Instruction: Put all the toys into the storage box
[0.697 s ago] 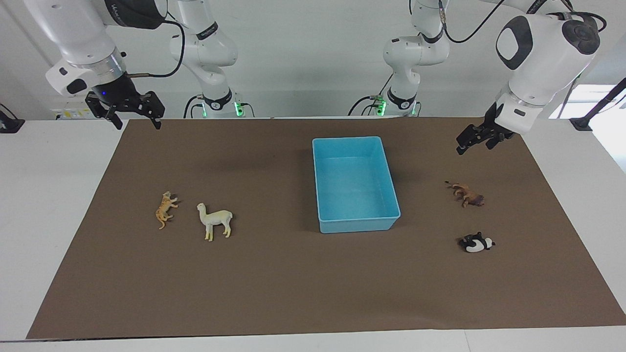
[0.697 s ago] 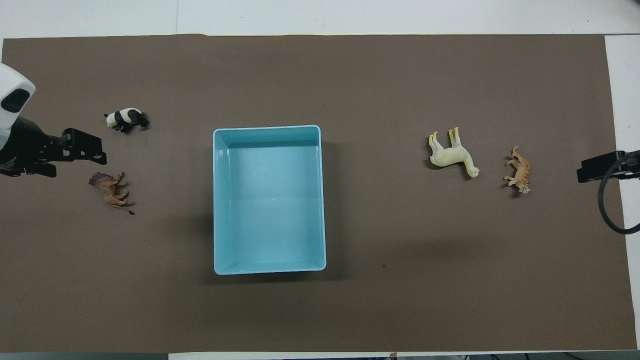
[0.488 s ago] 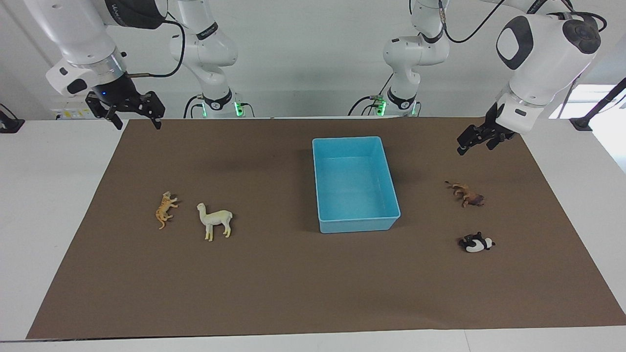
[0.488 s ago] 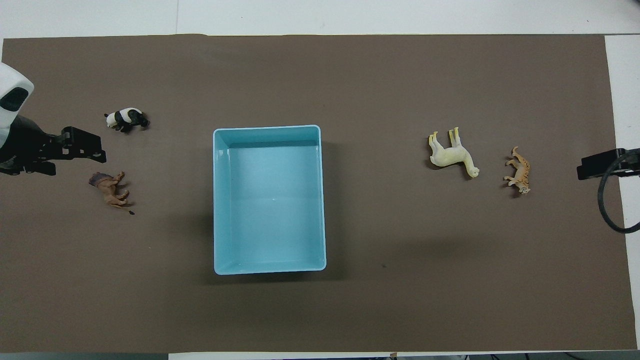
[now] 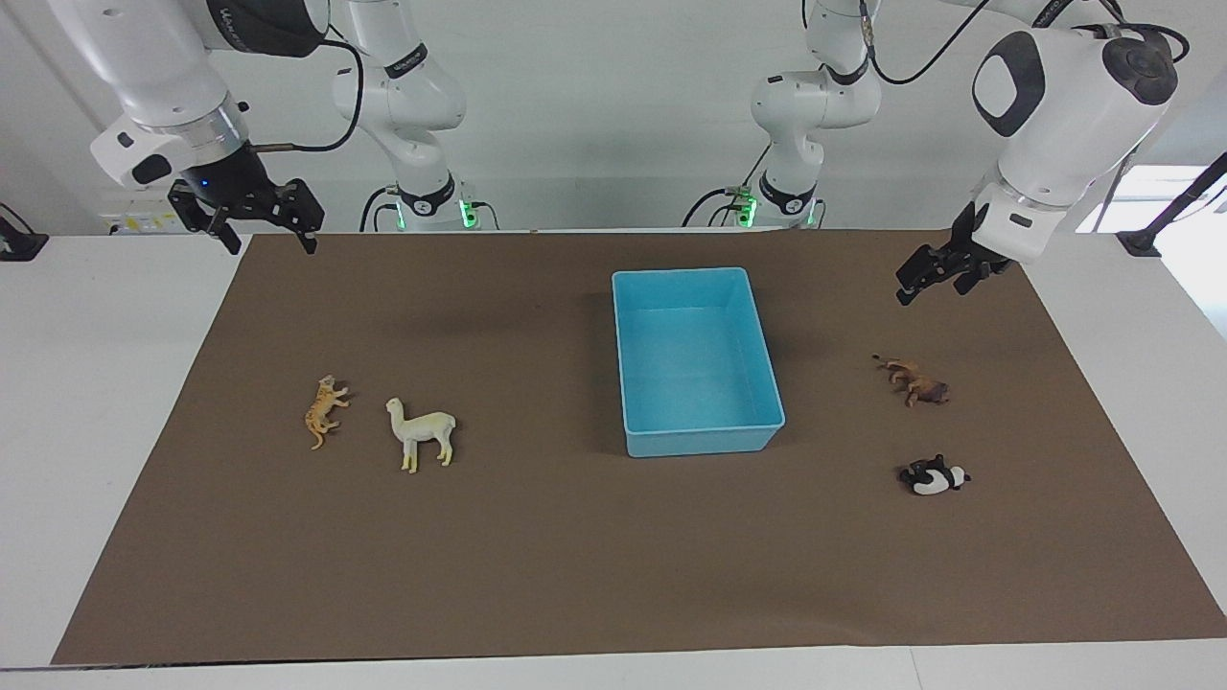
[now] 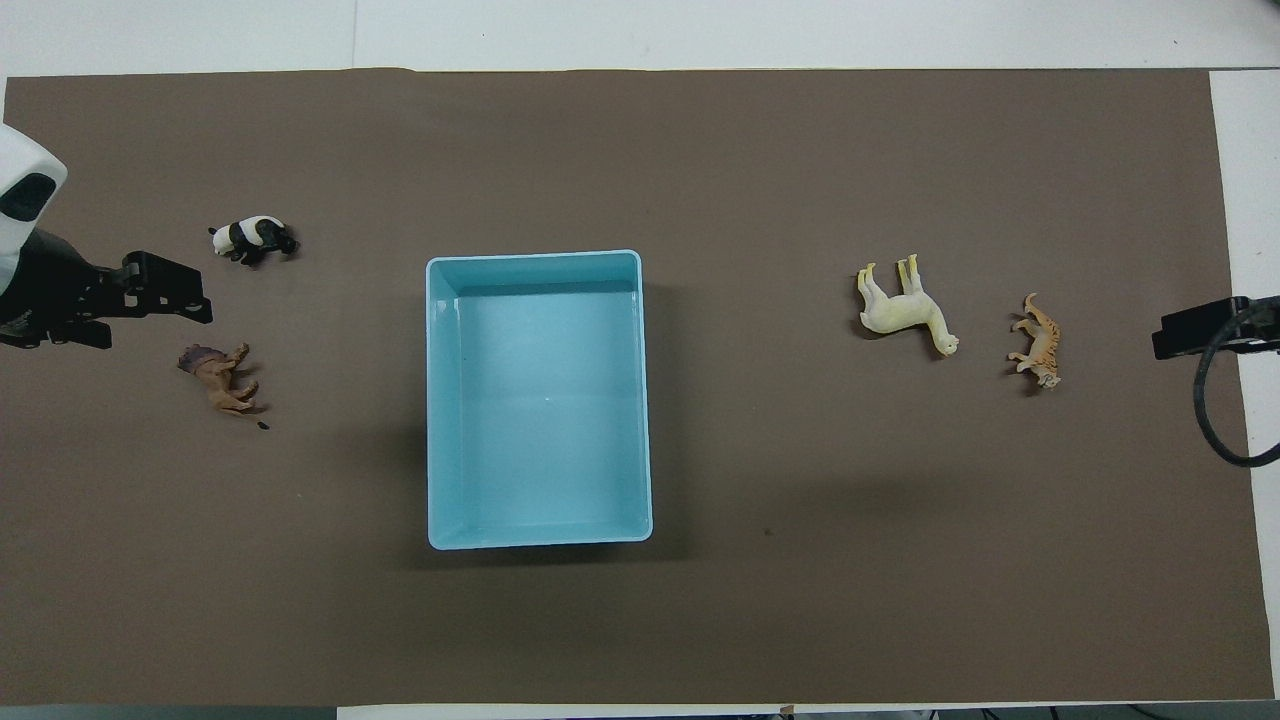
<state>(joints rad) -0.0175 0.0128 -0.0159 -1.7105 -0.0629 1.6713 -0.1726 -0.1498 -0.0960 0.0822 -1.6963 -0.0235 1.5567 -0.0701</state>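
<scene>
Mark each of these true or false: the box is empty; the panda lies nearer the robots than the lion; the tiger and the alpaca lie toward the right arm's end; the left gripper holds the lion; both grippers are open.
1. The box is empty. True.
2. The panda lies nearer the robots than the lion. False: the lion is nearer them, the panda farther.
3. The tiger and the alpaca lie toward the right arm's end. True.
4. The left gripper holds the lion. False: it hangs empty in the air above the mat, apart from the lion.
5. Both grippers are open. True: the right gripper is also empty, up over the mat's corner.
</scene>
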